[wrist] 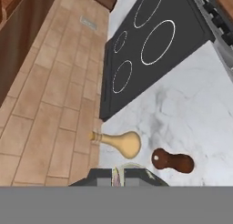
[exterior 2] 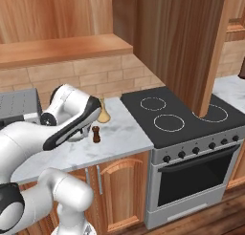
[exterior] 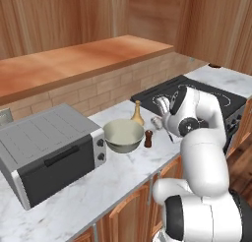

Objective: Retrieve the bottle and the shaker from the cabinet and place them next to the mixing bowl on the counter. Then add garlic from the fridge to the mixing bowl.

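Step in hand, as judged: the bottle (exterior: 137,113) and the shaker (exterior: 148,138) already stand on the counter (exterior: 98,187) next to the mixing bowl (exterior: 122,135), so the cabinet part looks done and the garlic stage is under way. In the hand view the fingers (wrist: 118,176) are clenched together, with a small pale object pinched between their tips; it may be the garlic, but it is too small to confirm.

Positions in the left base view, going left to right: a toaster oven (exterior: 49,150) sits at the bowl's 9 o'clock, close beside it. The bowl appears empty. The bottle stands upright at the bowl's 1 o'clock, just behind its rim. The shaker stands upright at the bowl's 3 o'clock, just beside it, apart from the bottle. The arm's wrist hangs at the shaker's 3 o'clock, over the counter edge, and the stove (exterior: 216,96) lies further toward 2 o'clock.

Next move, as judged: if the pinched object is the garlic, the hand must travel toward 9 o'clock, come over the bowl's opening, and release there.

Obstructions: the shaker stands directly between the hand and the bowl, and the bottle flanks the same approach. Both are narrow and upright and would likely tip if brushed, so the hand should pass above them. The toaster oven limits overshoot on the far side.
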Controlling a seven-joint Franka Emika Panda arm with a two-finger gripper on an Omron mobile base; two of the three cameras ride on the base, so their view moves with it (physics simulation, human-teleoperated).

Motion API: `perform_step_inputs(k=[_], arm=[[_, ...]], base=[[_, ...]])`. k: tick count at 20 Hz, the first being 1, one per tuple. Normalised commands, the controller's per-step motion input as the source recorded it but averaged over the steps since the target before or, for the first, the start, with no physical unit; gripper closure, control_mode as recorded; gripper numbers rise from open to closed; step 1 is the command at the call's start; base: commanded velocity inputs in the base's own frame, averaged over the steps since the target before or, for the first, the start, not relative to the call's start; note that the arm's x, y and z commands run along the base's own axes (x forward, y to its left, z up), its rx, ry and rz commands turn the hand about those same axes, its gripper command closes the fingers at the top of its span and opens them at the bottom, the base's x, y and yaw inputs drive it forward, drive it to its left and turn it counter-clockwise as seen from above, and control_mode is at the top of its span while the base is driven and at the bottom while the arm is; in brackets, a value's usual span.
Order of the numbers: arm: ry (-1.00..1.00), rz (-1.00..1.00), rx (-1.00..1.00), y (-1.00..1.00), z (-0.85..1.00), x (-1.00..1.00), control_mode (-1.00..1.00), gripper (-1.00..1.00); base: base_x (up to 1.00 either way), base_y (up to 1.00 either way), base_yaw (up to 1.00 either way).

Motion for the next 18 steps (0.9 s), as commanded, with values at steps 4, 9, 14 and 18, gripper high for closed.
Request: perform_step_inputs(k=[4, 9, 14, 18], arm=[[0.19, 0.09, 0.09, 0.26, 0.44, 0.00, -1.00, 1.00], [0.18, 0.09, 0.07, 0.31, 0.37, -0.02, -1.00, 1.00], [0.15, 0.09, 0.04, 0.24, 0.23, -0.25, -1.00, 1.00], [0.15, 0.09, 0.03, 0.29, 0.19, -0.22, -1.00, 1.00]], base=[[0.00, 0.00, 0.00], [0.00, 0.00, 0.00], [0.00, 0.00, 0.00], [0.00, 0.00, 0.00]])
